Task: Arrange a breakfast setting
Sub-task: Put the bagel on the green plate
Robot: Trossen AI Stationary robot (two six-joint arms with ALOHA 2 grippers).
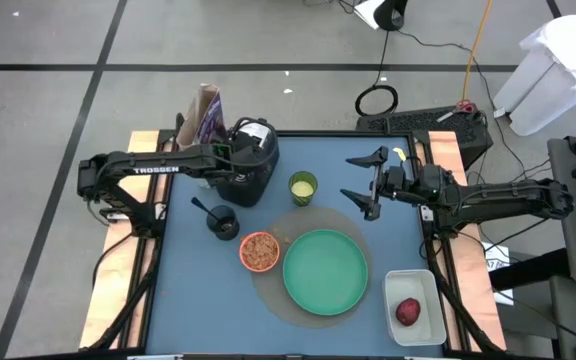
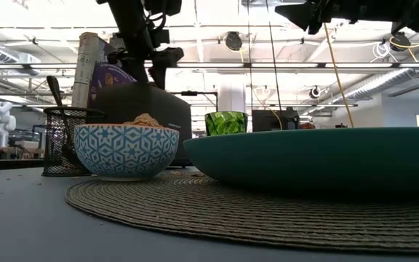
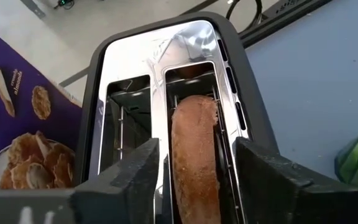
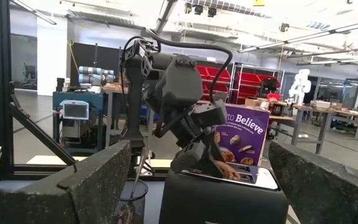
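One bagel (image 3: pixel 194 155) upright in one toaster (image 1: pixel 248 165) slot near the table's far edge, left fingers (image 3: pixel 129 180) straddling it, contact unclear. Right fingers (image 1: pixel 366 183) spread wide, empty. One plate (image 1: pixel 325 272), one bowl (image 1: pixel 259 251), one fruit (image 1: pixel 408 312).

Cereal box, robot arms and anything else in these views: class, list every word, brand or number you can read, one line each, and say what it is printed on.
"TROSSEN": white letters on the left arm, high view.
"to Believe": white letters on the purple cereal box, right wrist view; anything before it is hidden by the left arm.
"crunchy almonds": probable reading only, small slanted white print on the same box, left wrist view.
Smaller print on the box: too small to read.
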